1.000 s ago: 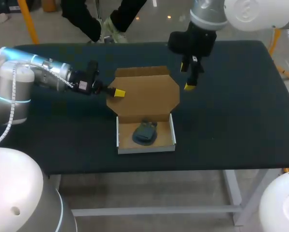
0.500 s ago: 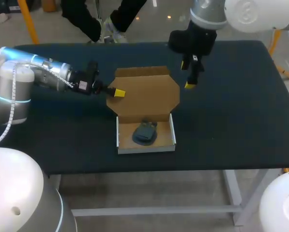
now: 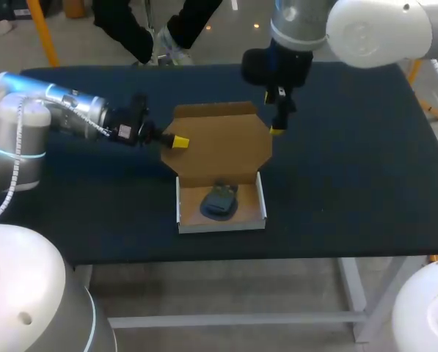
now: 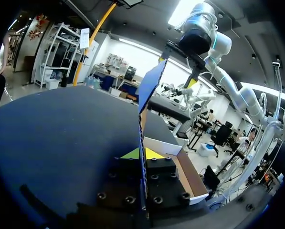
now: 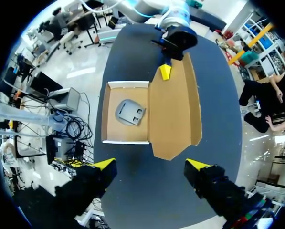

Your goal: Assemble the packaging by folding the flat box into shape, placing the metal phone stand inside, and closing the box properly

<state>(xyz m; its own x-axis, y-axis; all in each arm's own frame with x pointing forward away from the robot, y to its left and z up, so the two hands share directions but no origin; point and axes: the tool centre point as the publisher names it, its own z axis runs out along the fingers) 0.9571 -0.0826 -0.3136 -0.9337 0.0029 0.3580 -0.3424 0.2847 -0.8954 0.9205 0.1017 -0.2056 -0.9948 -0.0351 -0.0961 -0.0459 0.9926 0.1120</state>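
The box base (image 3: 222, 224) stands at the table's middle with the dark metal phone stand (image 3: 220, 202) inside. Its brown lid (image 3: 222, 143) is raised and leans back. My left gripper (image 3: 179, 141) is shut on the lid's left edge; in the left wrist view the thin lid (image 4: 149, 90) runs between the yellow tips of the left gripper (image 4: 143, 153). My right gripper (image 3: 277, 117) hangs open just above the lid's right corner. From above, the right gripper (image 5: 152, 164) looks down on the lid (image 5: 173, 112), the stand (image 5: 130, 112) and the base (image 5: 104, 112).
Dark table surface (image 3: 351, 169) lies bare to the right of the box and in front of it. My left arm (image 3: 64, 114) stretches across the table's left side. The table's front edge runs close below the box.
My right gripper has moved left and slightly toward the lid's right corner. The left gripper, lid and box have stayed put.
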